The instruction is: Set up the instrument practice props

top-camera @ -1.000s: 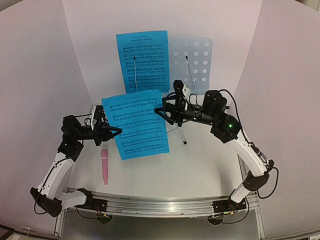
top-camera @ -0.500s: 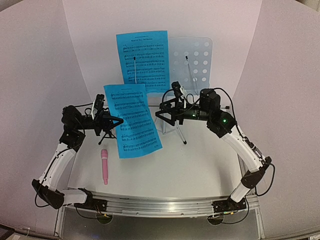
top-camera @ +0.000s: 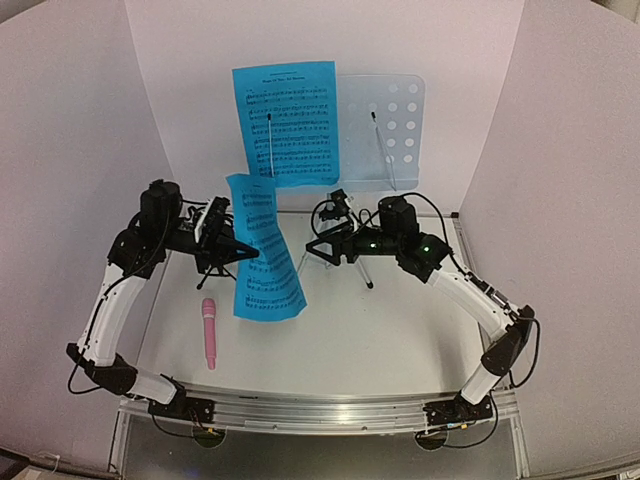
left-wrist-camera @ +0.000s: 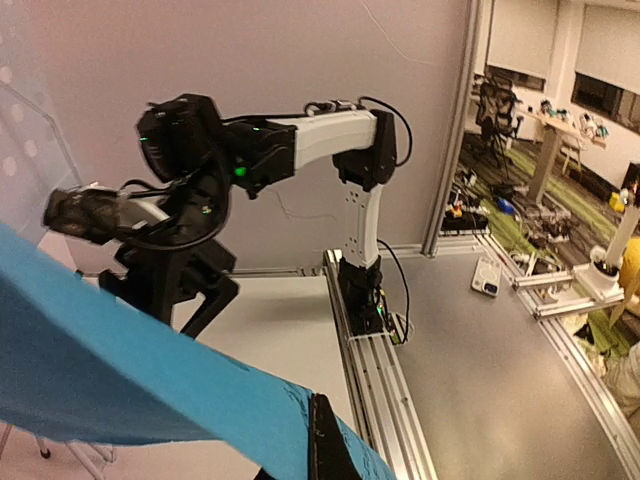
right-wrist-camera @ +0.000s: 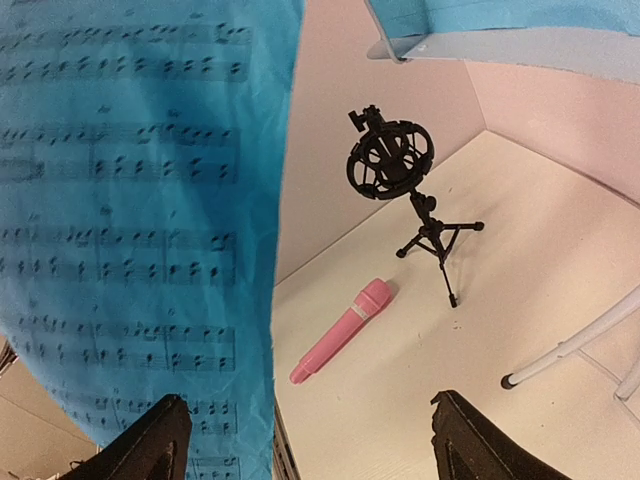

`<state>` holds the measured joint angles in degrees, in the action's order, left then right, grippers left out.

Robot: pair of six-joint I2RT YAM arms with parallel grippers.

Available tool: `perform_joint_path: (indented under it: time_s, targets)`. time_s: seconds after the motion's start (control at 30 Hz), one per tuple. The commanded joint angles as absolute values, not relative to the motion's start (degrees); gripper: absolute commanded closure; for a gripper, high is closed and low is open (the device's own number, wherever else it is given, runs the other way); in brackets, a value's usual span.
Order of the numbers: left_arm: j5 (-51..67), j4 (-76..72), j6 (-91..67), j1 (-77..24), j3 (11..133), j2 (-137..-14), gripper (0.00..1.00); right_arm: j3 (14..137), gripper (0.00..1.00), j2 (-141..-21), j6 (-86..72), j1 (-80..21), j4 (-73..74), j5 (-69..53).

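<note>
Big piece first: the stand (top-camera: 395,120) is up, beyond and above both pincers, its perforated right half bare, straight above the right pincer (top-camera: 322,243). One sheet (top-camera: 288,120) is already mounted on its left half. The loose sheet (top-camera: 262,262) hangs curled between the two pincers, pinched at its left edge by the left pincer (top-camera: 243,252), which is clamped on the paper. The right pincer has its fingers spread wide and holds nothing, just beside the sheet's right edge. So this looks like the second-sheet step. The likely next move is to raise the page and lay it flat on that bare half, perhaps with the right pincer steadying the far edge. The tripod (right-wrist-camera: 392,160) stands under the left pincer, and the mic (top-camera: 209,332) lies nearer the bases, untouched.
</note>
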<state>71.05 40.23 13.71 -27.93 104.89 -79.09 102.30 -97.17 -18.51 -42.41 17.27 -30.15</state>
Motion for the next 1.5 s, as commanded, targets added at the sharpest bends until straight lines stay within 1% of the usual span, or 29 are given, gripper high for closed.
perform_joint_path:
  time_s: [0.0, 0.07, 0.2, 0.4, 0.53, 0.63, 0.8, 1.0, 1.33, 1.47]
  targets:
    - [58.68, 74.09, 38.07, -34.79, 117.20, -83.78, 1.00, 100.68, 0.19, -95.54, -19.59, -42.28, 11.52, -30.86]
    - [56.53, 75.01, 38.20, -35.17, 120.88, -85.29, 1.00, 100.18, 0.18, -95.33, -19.33, -42.28, 11.13, -31.63]
    - [49.96, 71.13, 37.52, -35.63, 125.58, -87.07, 1.00, 99.00, 0.17, -93.25, -17.60, -42.28, 11.01, -31.41]
    - [35.68, 72.20, 44.24, -40.70, 129.91, -89.52, 1.00, 96.79, 0.16, -88.49, -14.75, -42.28, 11.16, -26.60]
    - [31.78, 67.29, 41.74, -41.30, 133.03, -91.72, 1.00, 97.85, 0.16, -86.68, -14.67, -42.28, 11.16, -22.93]
    - [29.41, 61.81, 35.12, -41.24, 136.98, -94.47, 1.00, 99.89, 0.16, -86.18, -15.53, -42.28, 11.23, -18.11]
    - [27.70, 56.05, 25.97, -41.25, 142.75, -99.00, 1.00, 103.67, 0.17, -85.43, -16.41, -42.28, 11.34, -10.03]
    - [28.57, 49.90, 18.38, -41.22, 147.19, -103.06, 1.00, 108.56, 0.20, -85.91, -17.87, -42.28, 11.27, 4.70]
    - [28.11, 33.89, 1.31, -40.92, 151.76, -109.18, 1.00, 126.43, 0.21, -94.65, -13.84, -42.28, 11.26, 11.88]
    - [30.49, 27.66, -8.24, -39.93, 152.93, -111.15, 1.00, 131.31, 0.22, -98.64, -12.50, -42.28, 11.25, 14.78]
